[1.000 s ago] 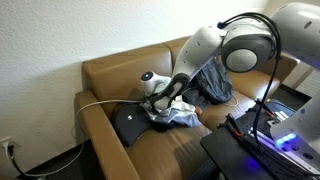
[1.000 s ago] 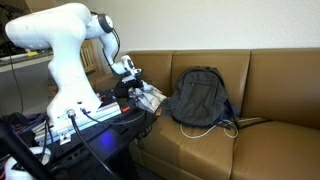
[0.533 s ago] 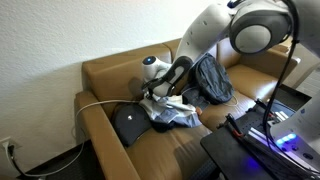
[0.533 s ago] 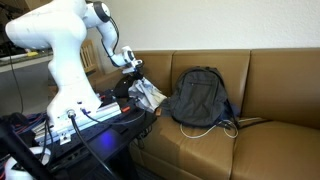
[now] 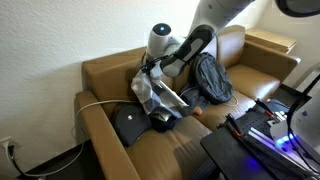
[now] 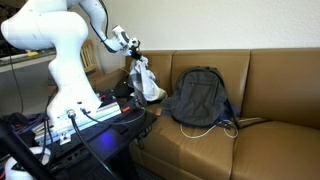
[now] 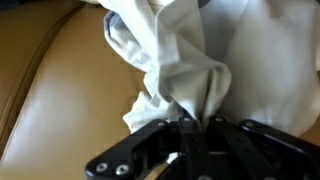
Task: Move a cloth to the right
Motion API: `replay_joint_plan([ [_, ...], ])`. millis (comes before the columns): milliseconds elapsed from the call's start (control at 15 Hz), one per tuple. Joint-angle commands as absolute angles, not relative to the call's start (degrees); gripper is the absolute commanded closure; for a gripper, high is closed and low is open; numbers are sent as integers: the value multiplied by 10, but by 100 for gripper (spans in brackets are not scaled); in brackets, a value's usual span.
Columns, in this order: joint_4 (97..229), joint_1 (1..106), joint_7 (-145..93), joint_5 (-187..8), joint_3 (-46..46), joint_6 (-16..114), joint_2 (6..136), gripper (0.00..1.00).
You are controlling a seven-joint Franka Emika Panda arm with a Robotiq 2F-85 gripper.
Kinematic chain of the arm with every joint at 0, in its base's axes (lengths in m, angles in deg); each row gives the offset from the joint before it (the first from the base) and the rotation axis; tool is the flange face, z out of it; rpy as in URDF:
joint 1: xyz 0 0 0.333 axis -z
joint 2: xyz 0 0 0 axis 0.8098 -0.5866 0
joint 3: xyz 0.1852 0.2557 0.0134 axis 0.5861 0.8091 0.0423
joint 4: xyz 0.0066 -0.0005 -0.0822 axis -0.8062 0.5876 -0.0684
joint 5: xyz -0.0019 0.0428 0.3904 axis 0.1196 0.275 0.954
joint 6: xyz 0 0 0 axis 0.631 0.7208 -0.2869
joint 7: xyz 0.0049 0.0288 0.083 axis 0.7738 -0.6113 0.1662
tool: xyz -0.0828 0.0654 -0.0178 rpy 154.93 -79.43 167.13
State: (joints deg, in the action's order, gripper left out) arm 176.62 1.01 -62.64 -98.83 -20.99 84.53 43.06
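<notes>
The gripper (image 7: 190,128), jaws closed, pinches the pale cloth (image 7: 185,60), hanging over the brown couch (image 5: 100,75), perhaps brushing it.

Arm (image 6: 62,45): glossy white shell, thick rounded links, bulbous joint housings with narrow dark seams between segments. Same white links in an exterior view (image 5: 215,12). Round white cap (image 5: 161,38) at the wrist joint, with a dark wrist section (image 5: 190,47) beyond it. Claw (image 6: 133,47) matt black in both exterior views. Wrist view: claw (image 7: 186,128) shows flat black linkage bars with small pale pin heads.
</notes>
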Motion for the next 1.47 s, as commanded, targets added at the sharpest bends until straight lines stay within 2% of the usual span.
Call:
replay_joint_plan([
  [0,1775,-4,-619,-976,-224,845,444,90],
  [133,1775,-3,-618,-975,-220,842,444,90],
  [200,1773,-3,-618,-973,-220,842,436,97],
  [400,1743,9,-633,-943,-212,856,438,97],
  [600,1728,27,-633,-893,-204,855,493,97],
  [933,1710,31,-692,-864,-246,845,583,97],
  [1067,1701,23,-692,-870,-254,856,562,97],
  [1133,1700,24,-695,-871,-260,854,574,90],
  [1200,1700,25,-694,-871,-260,853,576,90],
  [1267,1701,24,-694,-871,-259,853,573,97],
  [1400,1681,50,-711,-882,-232,843,549,97],
])
